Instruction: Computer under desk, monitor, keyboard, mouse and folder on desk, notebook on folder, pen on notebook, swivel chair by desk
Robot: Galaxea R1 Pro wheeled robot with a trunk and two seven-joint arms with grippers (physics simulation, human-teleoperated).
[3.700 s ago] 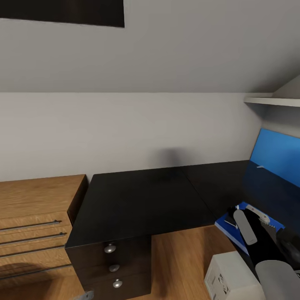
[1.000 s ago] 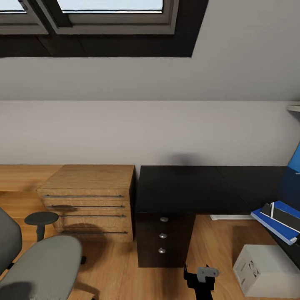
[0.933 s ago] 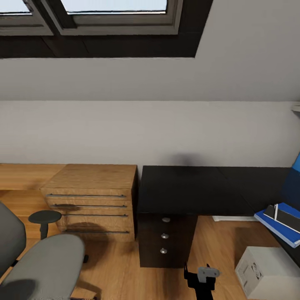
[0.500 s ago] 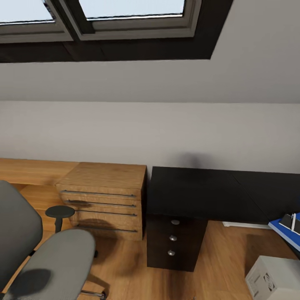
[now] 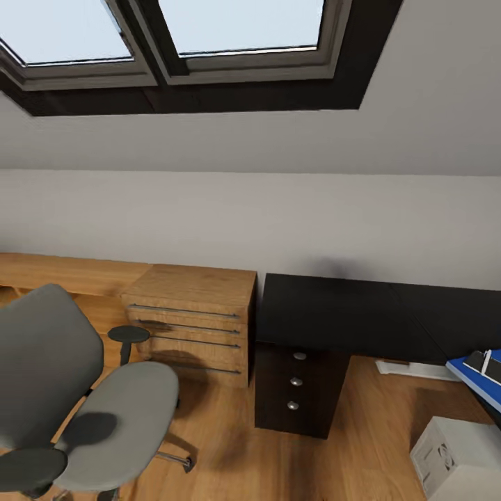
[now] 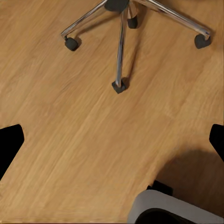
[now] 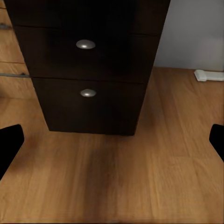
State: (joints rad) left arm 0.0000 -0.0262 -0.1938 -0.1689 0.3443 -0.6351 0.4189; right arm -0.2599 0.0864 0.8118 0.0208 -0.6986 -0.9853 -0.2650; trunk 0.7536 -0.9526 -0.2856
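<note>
The grey swivel chair [image 5: 104, 410] stands on the wood floor at the lower left of the head view, and its seat is bare. Its chrome star base [image 6: 120, 46] with castors is below my left gripper [image 6: 112, 142], which is open over bare floor. The black desk [image 5: 348, 313] runs along the wall, with a drawer unit [image 5: 299, 390] under its left end. My right gripper [image 7: 112, 140] is open and faces those drawers [image 7: 86, 70] low above the floor. A blue folder [image 5: 473, 381] with a dark item on it pokes in at the right edge. The white computer case [image 5: 456, 459] sits on the floor.
A wooden chest of drawers [image 5: 195, 323] stands against the desk's left side. A white power strip [image 5: 410, 369] lies on the floor under the desk. Skylight windows [image 5: 209, 35] sit in the sloped ceiling. Open floor lies between the chair and the drawer unit.
The whole head view has swung left and drawn back: the chair has come further into view, the folder has slid to the right edge, and the gripper at the bottom is gone.
</note>
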